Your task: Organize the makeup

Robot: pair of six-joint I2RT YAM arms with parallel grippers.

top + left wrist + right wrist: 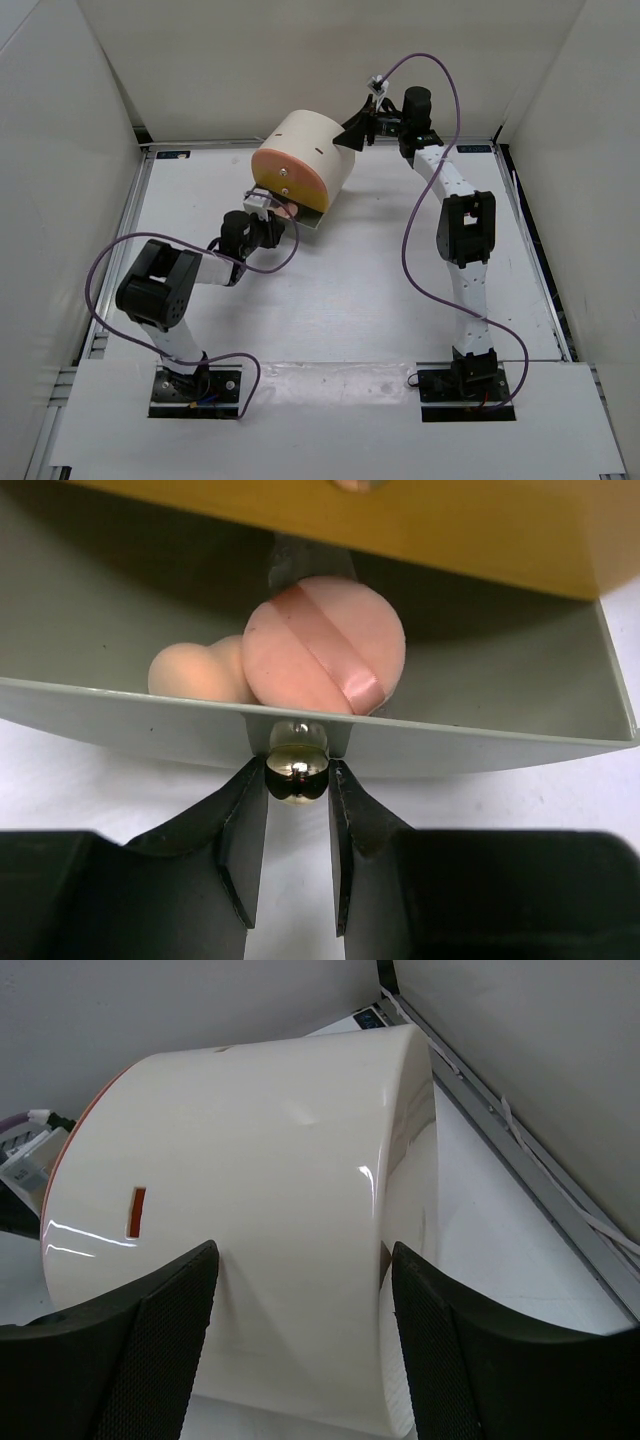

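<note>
Sponges [325,645], peach-coloured, lie in the open drawer [120,720] at upper centre of the left wrist view, my left gripper [298,777] clamped on its metal knob [297,752], my right gripper [302,1255] open against the cream cylinder box [250,1140].

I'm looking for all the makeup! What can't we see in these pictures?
- Left wrist: a dark thing behind the round puff is mostly hidden by it; the upper drawer front covers the back of the open drawer.
- Top: the drawer's contents are too small, partly under the left end effector.
- Right wrist: the cream box fills the view; its drawers face away.
</note>
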